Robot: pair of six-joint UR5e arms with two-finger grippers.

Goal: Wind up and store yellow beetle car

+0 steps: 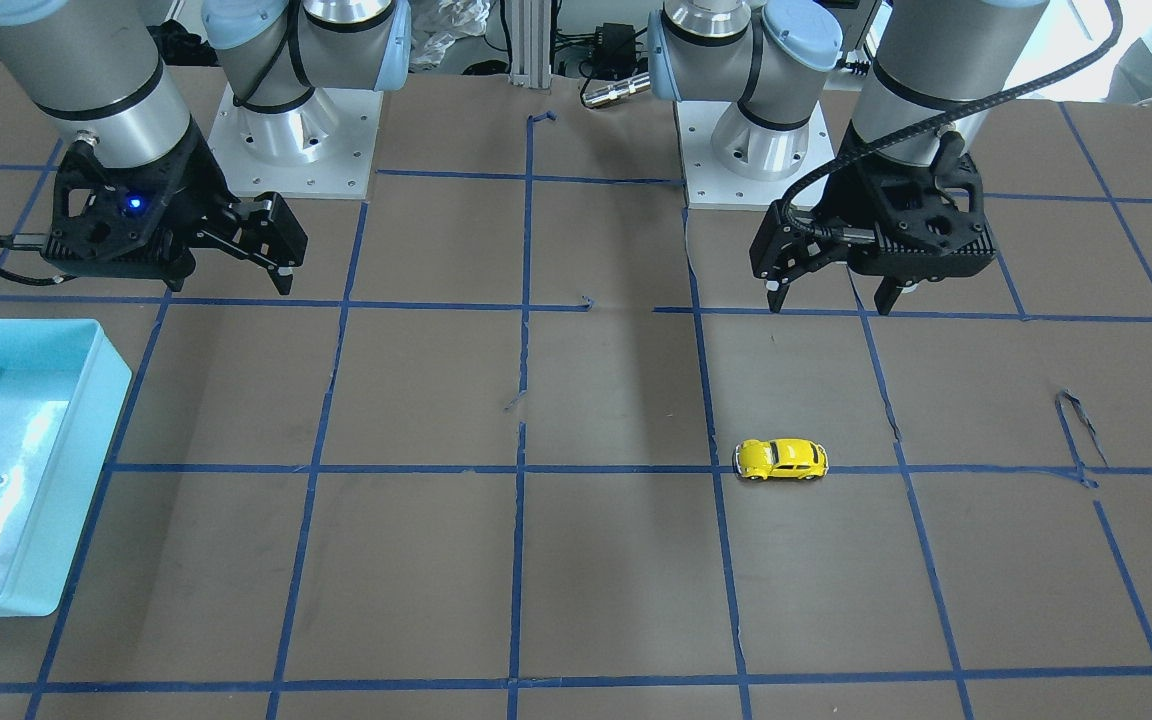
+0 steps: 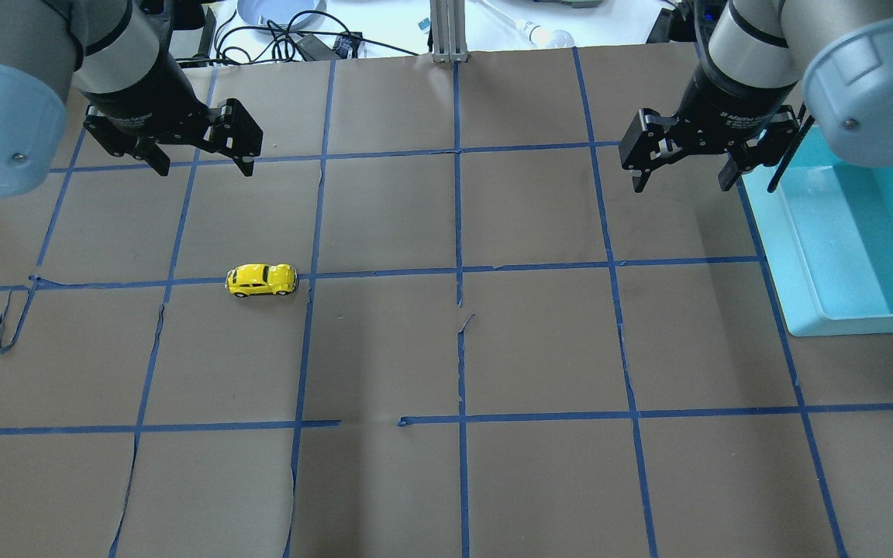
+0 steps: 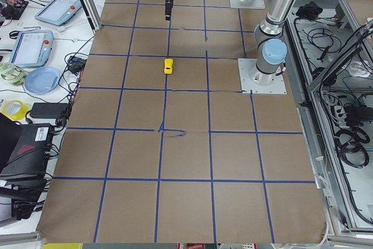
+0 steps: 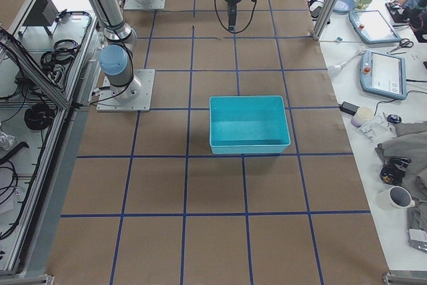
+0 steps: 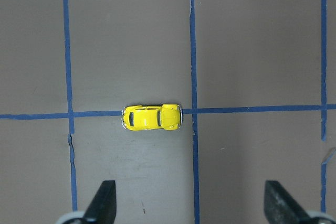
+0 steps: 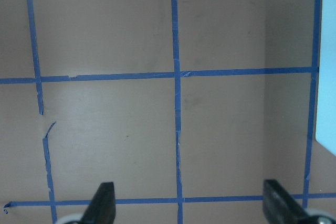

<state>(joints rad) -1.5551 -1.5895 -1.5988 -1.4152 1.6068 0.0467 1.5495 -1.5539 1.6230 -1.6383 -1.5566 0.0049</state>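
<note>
The yellow beetle car (image 2: 261, 280) stands on its wheels on a blue tape line on the brown table, also seen in the front view (image 1: 781, 459), the left side view (image 3: 168, 66) and the left wrist view (image 5: 152, 117). My left gripper (image 2: 205, 167) is open and empty. It hangs above the table on the robot's side of the car, clear of it, and also shows in the front view (image 1: 829, 303) and its wrist view (image 5: 191, 203). My right gripper (image 2: 680, 184) is open and empty, far from the car, beside the teal bin; it also shows in the front view (image 1: 231, 282).
An empty teal bin (image 2: 776, 248) stands at the table's right end, also seen in the front view (image 1: 86, 480) and the right side view (image 4: 250, 101). Blue tape lines grid the brown table, with some loose tape ends (image 2: 8, 325). Tablets, cables and cups lie off the table edges.
</note>
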